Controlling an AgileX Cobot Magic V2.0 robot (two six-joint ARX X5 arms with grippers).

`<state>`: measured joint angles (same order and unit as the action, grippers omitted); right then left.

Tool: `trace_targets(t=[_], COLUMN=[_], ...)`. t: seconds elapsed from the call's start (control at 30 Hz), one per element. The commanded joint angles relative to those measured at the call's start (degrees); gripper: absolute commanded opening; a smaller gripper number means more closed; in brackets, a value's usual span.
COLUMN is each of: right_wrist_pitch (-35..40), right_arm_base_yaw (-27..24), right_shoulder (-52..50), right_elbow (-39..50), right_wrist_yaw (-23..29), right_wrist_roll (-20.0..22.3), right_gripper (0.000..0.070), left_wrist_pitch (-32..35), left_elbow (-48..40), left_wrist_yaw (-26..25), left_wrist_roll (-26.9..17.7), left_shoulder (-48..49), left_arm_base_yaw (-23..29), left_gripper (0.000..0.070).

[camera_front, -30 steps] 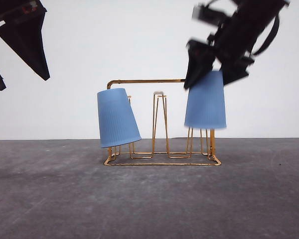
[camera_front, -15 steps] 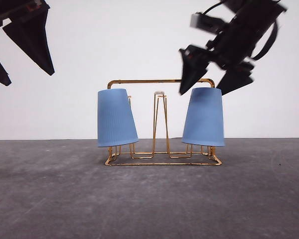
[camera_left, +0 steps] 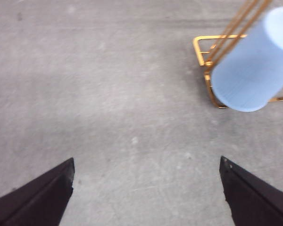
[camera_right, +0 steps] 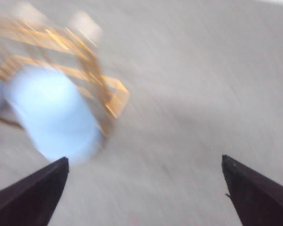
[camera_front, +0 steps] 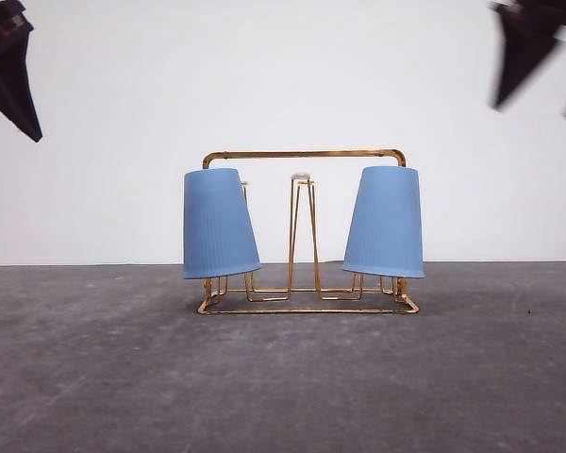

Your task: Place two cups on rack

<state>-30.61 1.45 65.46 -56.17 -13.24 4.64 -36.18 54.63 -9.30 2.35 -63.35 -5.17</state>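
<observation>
Two light blue ribbed cups hang upside down on the gold wire rack in the front view: one cup on the left end, the other cup on the right end. A bare white-tipped prong stands between them. Both arms are raised clear of the rack. A finger of my left gripper shows at the top left, and my right gripper is blurred at the top right. In the left wrist view my left gripper is open, with the left cup off to one side. My right gripper is open too, away from the right cup.
The rack stands mid-table on a grey surface before a white wall. Its base corner lies on bare grey table in the left wrist view. The right wrist view is motion-blurred, with the rack's frame beside the cup.
My right gripper let go of the right cup, which settled lower on its prong, and rose away to the upper right. The left gripper drew back to the upper left.
</observation>
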Motion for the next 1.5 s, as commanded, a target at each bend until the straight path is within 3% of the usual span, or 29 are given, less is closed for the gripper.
trace_targets(t=[0.0,0.17,0.67,0.7,0.73,0.77,0.8,0.83,1.47], right_wrist_pitch=[0.6,-0.2,-1.0,-1.0,-1.1,-1.2,-1.2,-1.2,-1.5], right_arm_base_yaw=[-1.0,-2.1,-2.0,-2.0,-2.0,-2.0,-2.0,-2.0,-2.0], right_shoulder=[-3.4,-11.5,-14.2,-14.2,-14.2,-14.2,-14.2,-14.2,-14.3], right_elbow=[3.3,10.6,11.1,11.1,11.1,11.1,11.1,11.1,11.1], right_wrist_yaw=[-0.3,-0.2,-0.1,-0.2,-0.2,-0.2,-0.2,-0.2,-0.2], right_wrist_roll=[-0.5,-3.7,-5.5,-5.5,-5.5,-5.5,-5.3,-5.2,-5.9], right_gripper=[0.0659,0.0659,0.0655,0.0589,0.0468,0.0282,0.0108,0.0003,0.0014], left_wrist_pitch=[-0.2,-0.6,-0.7,-0.9,-1.1,-1.5,-1.8,-2.0,-1.5], left_elbow=[0.6,0.6,0.6,0.6,0.6,0.6,0.6,0.6,0.6], left_wrist_yaw=[-0.4,-0.4,-0.4,-0.4,-0.4,-0.4,-0.4,-0.4,-0.4], left_wrist_roll=[-0.6,-0.2,0.3,0.3,0.3,0.2,0.2,0.2,0.2], left_shoulder=[-0.3,-0.3,-0.3,-0.3,-0.3,-0.3,-0.3,-0.3,-0.3], left_arm_base_yaw=[0.2,0.2,0.2,0.2,0.2,0.2,0.2,0.2,0.2], left_gripper=[0.0590,0.0591,0.0589,0.0550,0.0471,0.0341,0.0139,0.0005,0.0012])
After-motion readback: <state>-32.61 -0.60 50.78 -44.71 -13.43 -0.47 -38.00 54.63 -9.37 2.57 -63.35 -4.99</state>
